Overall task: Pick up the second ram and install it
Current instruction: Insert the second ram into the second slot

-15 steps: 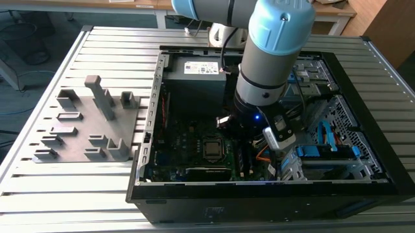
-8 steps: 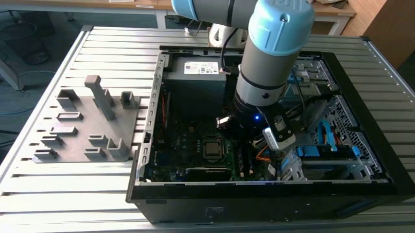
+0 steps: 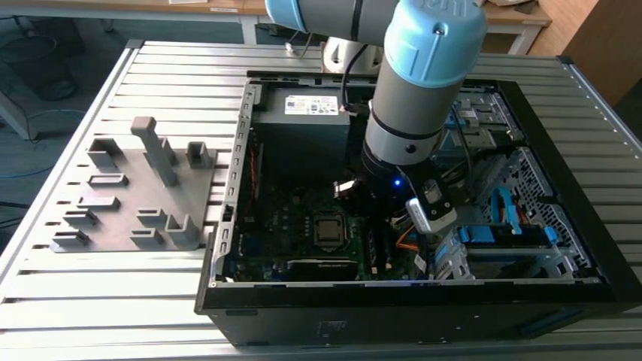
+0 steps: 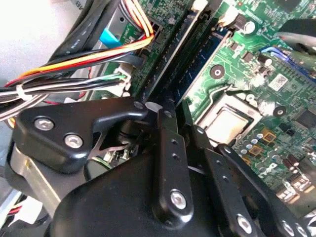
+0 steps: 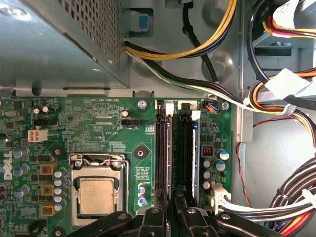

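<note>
Inside the open computer case [image 3: 231, 226] on the slatted metal table [image 3: 60, 301], the arm reaches down over the motherboard [image 5: 94, 123], gripper [image 5: 170, 210] right at the memory slots [image 5: 163, 148]. Both wrist views show the black fingers [image 4: 168, 128] drawn close together around a thin dark board standing on edge in the slot line; that looks like the second ram [image 5: 183, 148], dark with a bluish edge, sitting upright in the slot nearer the CPU socket. Whether it's fully seated, can't tell.

Surroundings: CPU socket [image 5: 96, 190] with its metal retention frame just beside the slots on one side. On the other side, the yellow/orange/black cable bundle [image 5: 291, 94] and a white connector [image 5: 219, 195] sit close to the fingers. Power supply box [image 5: 64, 44] with a perforated face stands past the far end of the slots, cables running from it across the case wall. Room is tight: slot latches [image 5: 165, 106] at the far end, cables crowding one flank.

Exterior view: grey fixture plate [image 3: 135, 199] with upright blocks lies on the table to the case's left, well apart from the arm
</note>
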Robot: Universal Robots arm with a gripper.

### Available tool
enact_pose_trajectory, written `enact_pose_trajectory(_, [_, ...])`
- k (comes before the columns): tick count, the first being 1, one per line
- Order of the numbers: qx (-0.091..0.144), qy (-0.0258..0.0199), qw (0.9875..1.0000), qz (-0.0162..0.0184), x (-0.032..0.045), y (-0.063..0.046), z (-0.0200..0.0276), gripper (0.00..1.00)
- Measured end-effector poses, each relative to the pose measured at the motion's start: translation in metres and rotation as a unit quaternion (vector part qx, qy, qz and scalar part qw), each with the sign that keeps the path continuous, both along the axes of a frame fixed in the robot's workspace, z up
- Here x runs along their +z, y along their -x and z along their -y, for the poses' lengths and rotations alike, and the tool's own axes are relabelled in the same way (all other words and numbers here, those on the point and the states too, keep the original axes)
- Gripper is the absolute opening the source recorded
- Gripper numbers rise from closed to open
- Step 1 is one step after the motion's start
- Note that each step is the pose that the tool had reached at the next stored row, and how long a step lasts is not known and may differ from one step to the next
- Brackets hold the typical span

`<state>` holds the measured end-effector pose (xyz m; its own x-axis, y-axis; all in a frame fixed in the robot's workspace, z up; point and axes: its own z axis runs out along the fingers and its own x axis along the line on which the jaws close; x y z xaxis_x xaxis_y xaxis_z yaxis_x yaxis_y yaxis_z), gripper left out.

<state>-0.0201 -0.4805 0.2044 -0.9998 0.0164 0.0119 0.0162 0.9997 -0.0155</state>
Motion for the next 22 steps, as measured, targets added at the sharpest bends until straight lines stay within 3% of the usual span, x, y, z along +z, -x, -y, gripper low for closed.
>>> enact_pose_trajectory(2, [0.000,0.0000,1.0000,0.0000,0.0043,0.000,0.0000,0.21])
enact_pose_trajectory(12, [0.000,-0.0001,1.0000,0.0001,0.0486,0.000,-0.0005,0.21])
enact_pose_trajectory(14, [0.000,-0.0002,1.0000,0.0001,0.0528,0.000,-0.0006,0.20])
enact_pose_trajectory(15, [0.000,-0.0020,1.0000,0.0002,0.0529,0.000,-0.0005,0.13])
enact_pose_trajectory(19, [0.000,-0.0361,0.9993,0.0001,0.0530,0.000,-0.0006,0.10])
enact_pose_trajectory(20, [0.000,-0.0427,0.9991,0.0001,0.0530,0.000,-0.0006,0.10])
enact_pose_trajectory(22, [0.000,-0.0444,0.9990,0.0001,0.0530,0.000,-0.0005,0.10])
